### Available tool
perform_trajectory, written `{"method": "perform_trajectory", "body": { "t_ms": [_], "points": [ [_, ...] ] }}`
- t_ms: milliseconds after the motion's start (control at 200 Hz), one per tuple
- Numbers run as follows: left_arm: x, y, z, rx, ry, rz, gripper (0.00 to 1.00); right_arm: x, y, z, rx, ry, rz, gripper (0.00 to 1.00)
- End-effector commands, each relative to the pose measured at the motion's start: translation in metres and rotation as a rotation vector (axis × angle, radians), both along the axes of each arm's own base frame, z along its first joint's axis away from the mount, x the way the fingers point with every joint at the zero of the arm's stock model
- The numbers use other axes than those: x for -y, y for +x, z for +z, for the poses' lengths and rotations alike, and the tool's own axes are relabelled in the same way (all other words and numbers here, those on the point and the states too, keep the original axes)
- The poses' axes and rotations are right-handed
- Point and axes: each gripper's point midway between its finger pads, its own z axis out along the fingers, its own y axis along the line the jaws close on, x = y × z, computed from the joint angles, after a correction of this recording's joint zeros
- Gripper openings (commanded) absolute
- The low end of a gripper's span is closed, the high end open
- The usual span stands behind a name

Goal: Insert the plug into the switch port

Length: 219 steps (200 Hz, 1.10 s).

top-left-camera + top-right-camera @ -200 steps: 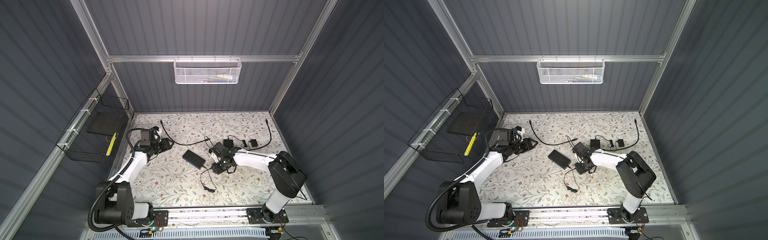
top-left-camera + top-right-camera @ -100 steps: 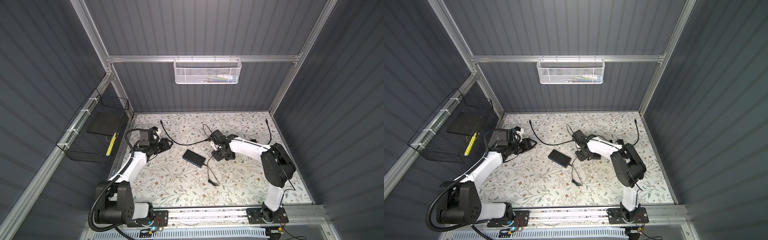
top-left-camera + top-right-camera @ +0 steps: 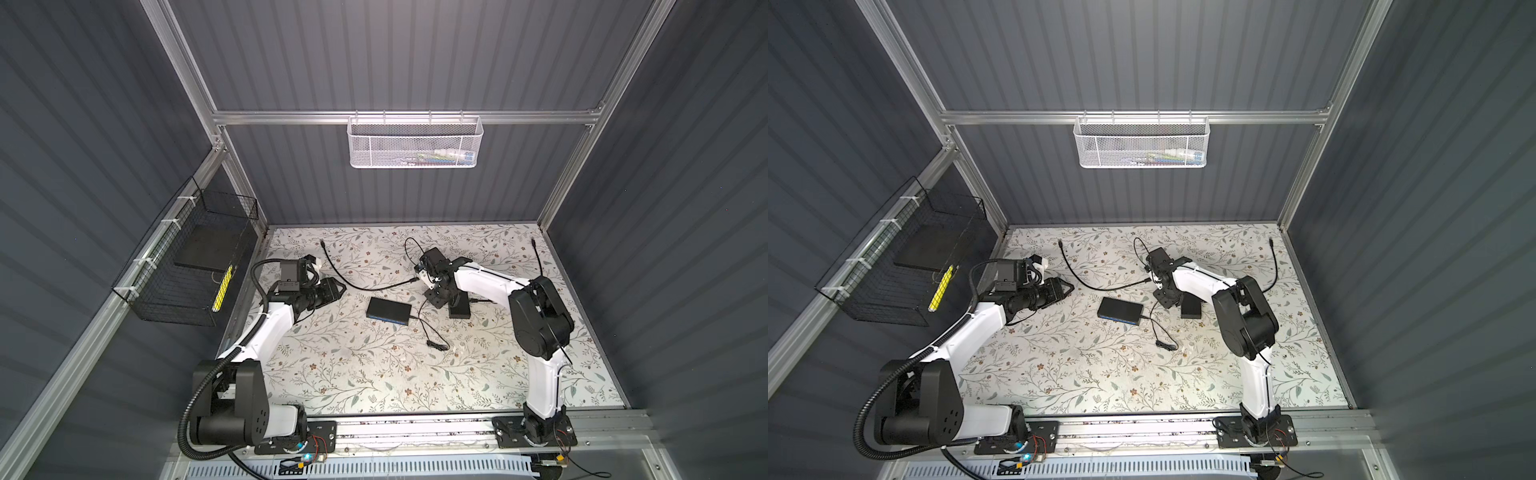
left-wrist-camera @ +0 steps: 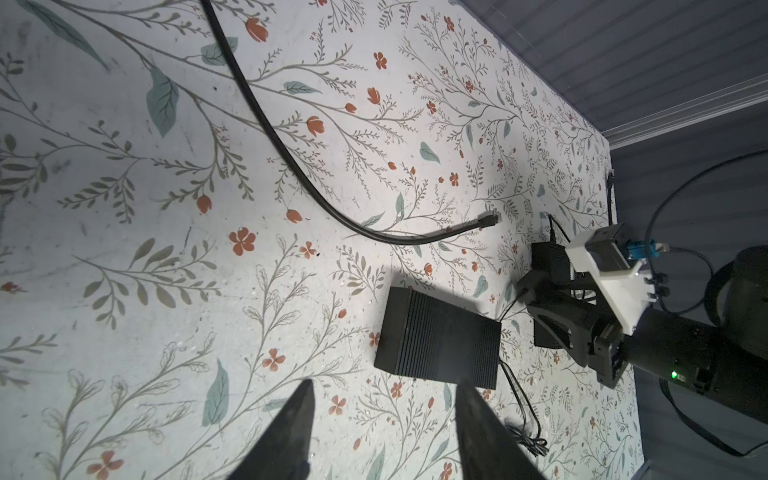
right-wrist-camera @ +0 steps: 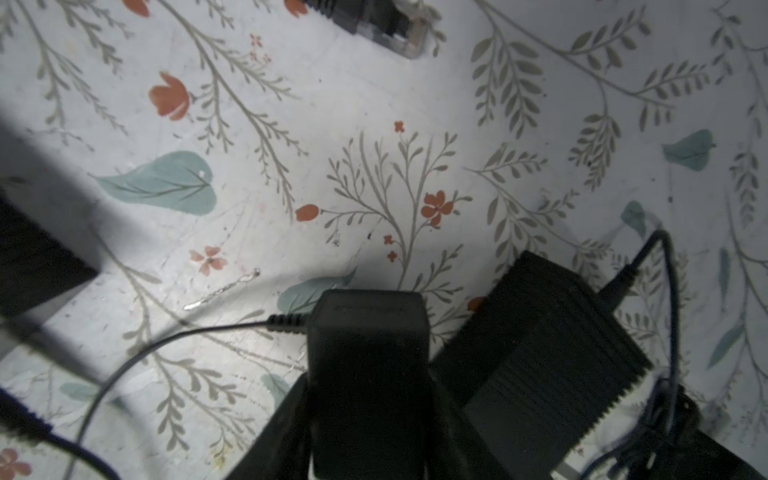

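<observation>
The black switch (image 3: 388, 311) (image 3: 1120, 311) lies flat mid-mat, also in the left wrist view (image 4: 436, 336). The thick black cable's clear plug (image 3: 414, 280) (image 4: 617, 217) (image 5: 390, 25) rests on the mat behind it, held by nothing. My right gripper (image 3: 436, 298) (image 3: 1166, 300) (image 5: 368, 386) hangs low just right of that plug. A black power adapter (image 5: 368, 353) stands between its fingers; whether they still press on it I cannot tell. The adapter's thin cord trails through a tied bundle into the switch. My left gripper (image 3: 338, 287) (image 4: 385, 384) hovers open and empty, left of the switch.
A second ribbed black box (image 3: 459, 309) (image 5: 548, 353) lies beside the right gripper with a cord in it. Another black cable (image 3: 538, 257) runs along the far right edge. A white mesh basket (image 3: 415, 143) hangs on the back wall, a black wire basket (image 3: 187, 266) on the left.
The right arm has swung from the front middle of the mat toward the back with the adapter, dragging its thin cord, and now sits beside the thick cable's plug. The left arm has not moved.
</observation>
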Motion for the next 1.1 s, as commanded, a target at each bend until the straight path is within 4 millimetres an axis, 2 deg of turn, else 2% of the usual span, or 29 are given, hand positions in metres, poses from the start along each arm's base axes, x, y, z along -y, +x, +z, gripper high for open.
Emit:
{"method": "perform_trajectory", "body": {
  "t_ms": [0, 80, 175, 255, 395, 490, 535, 620, 675, 755, 855, 1006, 1091],
  "points": [
    [-0.001, 0.0, 0.001, -0.018, -0.011, 0.009, 0.55, -0.003, 0.003, 0.012, 0.019, 0.017, 0.016, 0.52],
    [-0.001, 0.003, 0.003, -0.011, -0.013, 0.009, 0.55, -0.005, 0.002, 0.019, 0.018, 0.041, 0.02, 0.58],
    [0.0, 0.005, 0.006, -0.003, -0.014, 0.002, 0.55, -0.004, 0.001, 0.029, 0.032, 0.051, 0.015, 0.59],
    [-0.002, 0.006, 0.012, 0.021, -0.007, 0.006, 0.55, -0.006, 0.004, 0.046, 0.069, 0.086, 0.007, 0.6],
    [-0.009, 0.01, 0.034, 0.118, 0.036, 0.024, 0.56, -0.006, 0.024, 0.102, 0.251, 0.136, -0.036, 0.69],
    [-0.022, 0.01, 0.044, 0.167, 0.103, 0.073, 0.57, 0.001, 0.041, 0.15, 0.469, 0.182, -0.075, 0.84],
    [-0.027, 0.009, 0.048, 0.188, 0.122, 0.093, 0.57, 0.002, 0.046, 0.169, 0.566, 0.22, -0.094, 0.96],
    [-0.031, 0.007, 0.057, 0.227, 0.131, 0.113, 0.59, 0.007, 0.053, 0.185, 0.692, 0.284, -0.126, 0.99],
    [-0.034, 0.006, 0.061, 0.243, 0.133, 0.137, 0.6, 0.002, 0.056, 0.183, 0.67, 0.354, -0.114, 0.99],
    [-0.041, 0.005, 0.065, 0.263, 0.151, 0.178, 0.62, -0.014, 0.056, 0.171, 0.541, 0.409, -0.069, 0.98],
    [-0.048, 0.004, 0.072, 0.289, 0.158, 0.223, 0.66, -0.032, 0.057, 0.162, 0.44, 0.425, -0.017, 0.84],
    [-0.06, 0.007, 0.064, 0.222, 0.102, 0.268, 0.68, -0.084, 0.052, 0.151, 0.352, 0.464, 0.14, 0.64],
    [-0.068, 0.008, 0.056, 0.182, 0.017, 0.285, 0.68, -0.114, 0.048, 0.126, 0.295, 0.411, 0.236, 0.55]
  ]
}}
